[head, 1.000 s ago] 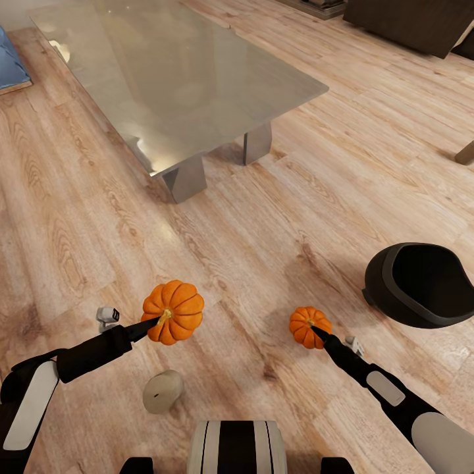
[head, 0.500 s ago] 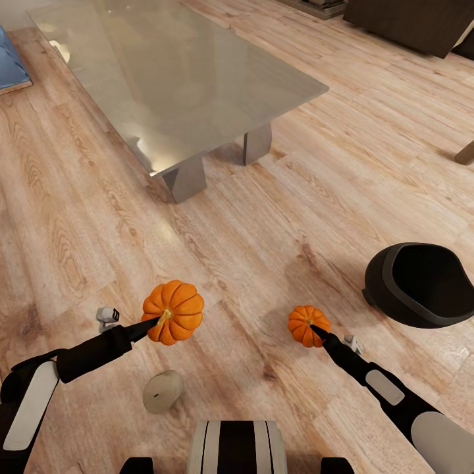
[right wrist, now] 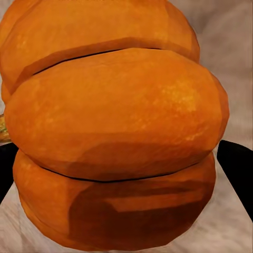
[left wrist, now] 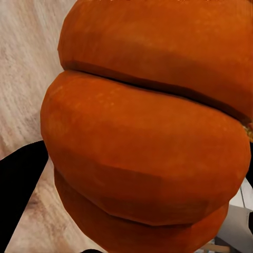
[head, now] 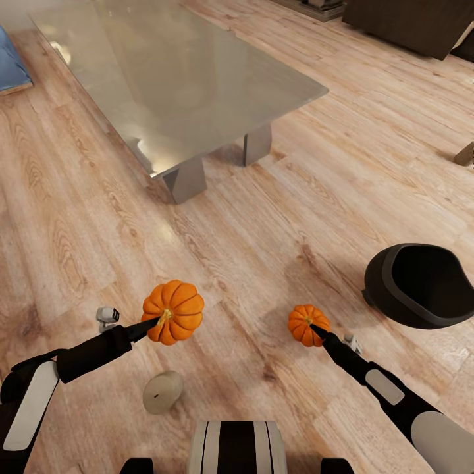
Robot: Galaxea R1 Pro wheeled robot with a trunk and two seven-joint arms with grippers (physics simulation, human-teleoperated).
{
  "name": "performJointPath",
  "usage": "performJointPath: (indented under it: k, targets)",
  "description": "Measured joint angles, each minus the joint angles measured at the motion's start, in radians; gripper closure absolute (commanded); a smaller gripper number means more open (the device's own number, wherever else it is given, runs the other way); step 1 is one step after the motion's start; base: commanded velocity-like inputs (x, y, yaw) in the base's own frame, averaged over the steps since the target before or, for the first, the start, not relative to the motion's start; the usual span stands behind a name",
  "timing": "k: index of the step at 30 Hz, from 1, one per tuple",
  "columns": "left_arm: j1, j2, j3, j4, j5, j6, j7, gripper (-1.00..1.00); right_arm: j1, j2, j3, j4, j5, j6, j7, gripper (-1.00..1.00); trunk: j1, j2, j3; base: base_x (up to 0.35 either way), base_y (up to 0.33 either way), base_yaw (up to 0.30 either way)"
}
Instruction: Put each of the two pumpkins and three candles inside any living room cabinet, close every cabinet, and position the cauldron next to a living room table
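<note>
My left gripper (head: 158, 321) is shut on the bigger pumpkin (head: 173, 312), held above the plank floor; the left wrist view shows its orange ribs (left wrist: 147, 137) up close, with a black finger (left wrist: 21, 190) beside them. The smaller pumpkin (head: 307, 325) is held in my right gripper (head: 315, 329), shut on it; in the right wrist view it (right wrist: 116, 126) sits between the dark fingers (right wrist: 237, 168). A beige candle (head: 162, 391) lies on the floor near my base. The black cauldron (head: 421, 284) rests on the floor at the right. The table (head: 178, 72) stands ahead. The dark-brown cabinet (head: 415, 23) is at the far right.
A blue sofa corner (head: 13, 66) shows at the left edge. A small beige object (head: 465, 153) lies at the right edge of the floor. Open plank floor stretches between the table and the cabinet.
The right gripper and its small pumpkin have edged slightly left. The head view has shifted a touch. The left arm holds still.
</note>
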Motion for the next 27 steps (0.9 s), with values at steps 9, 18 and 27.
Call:
performJointPath:
  k: [9,18,27]
  targets:
    - [0.0,0.0,0.0,0.0,0.002,0.002,0.0,1.0,0.0,0.0,0.0,-0.025,0.0,0.01,-0.002,1.0,-0.004,0.002,0.035,0.0,0.0,0.0]
    - [-0.001,0.0,0.0,0.0,0.003,0.002,0.0,1.0,0.0,-0.002,-0.001,-0.049,-0.002,0.089,0.0,1.0,-0.008,0.004,0.07,0.0,0.0,0.0]
    - [0.0,0.0,0.0,0.0,0.001,0.002,0.001,1.0,0.0,-0.009,-0.004,-0.051,-0.004,0.117,0.012,1.0,-0.012,0.006,0.104,0.0,0.0,0.0]
